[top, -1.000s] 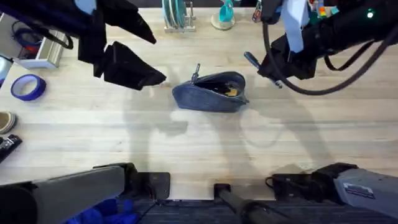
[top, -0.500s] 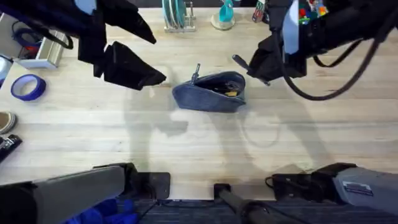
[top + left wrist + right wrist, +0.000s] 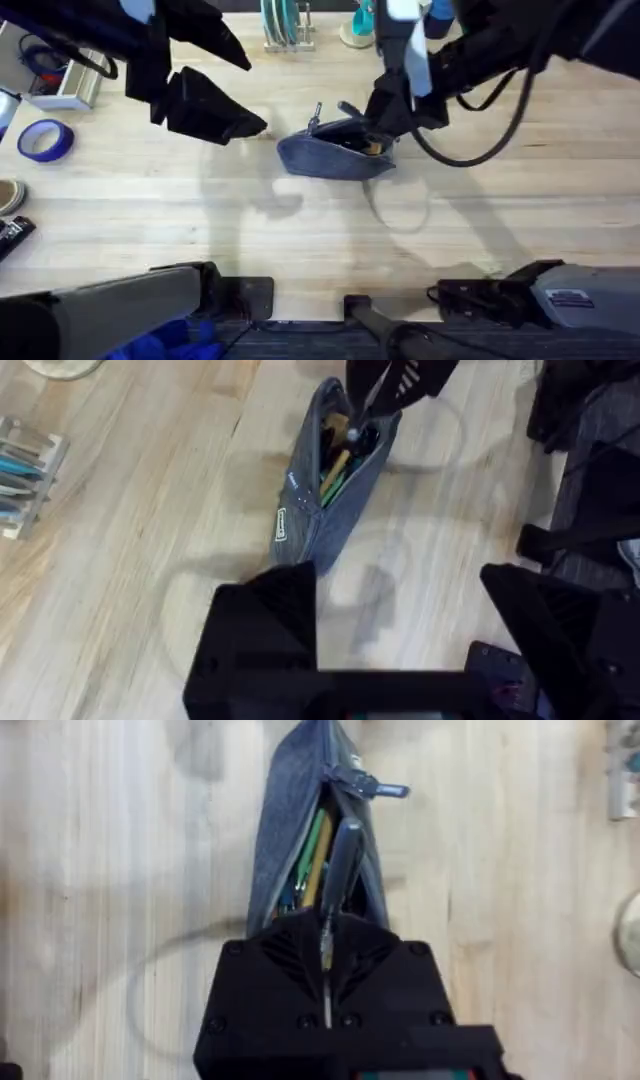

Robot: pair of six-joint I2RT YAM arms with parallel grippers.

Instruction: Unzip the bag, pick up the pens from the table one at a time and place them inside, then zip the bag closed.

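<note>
Movement since the earlier frames: right hand (image 3: 362, 112), then well off to the bag's right and clear of it, now directly over the bag's open mouth; left hand (image 3: 235, 126) unchanged, just off the bag's left end.

Bag (image 3: 335, 150): grey-blue pouch, lying on the counter (image 3: 300, 230), zipper open, metal pull (image 3: 378, 789) at the far end of the slot as the right wrist view shows it. Unzipping: done.

Contents: several coloured sticks, green and yellow among them, visible inside the opening (image 3: 340, 460).

Pen (image 3: 343, 860): slim, silver-grey, clamped in the right hand's closed fingers, tip pointing down into the bag's opening, apparently not yet released.

Left hand: fingers spread apart, grasping nothing, hanging above the counter beside the bag.

Loose pens near the bag: none seen on the counter around it, so this appears to be the last one, or near it.

Outstanding: drop this pen into the bag, confirm no others lie about, then draw the pull back along the bag to zip it closed.
</note>
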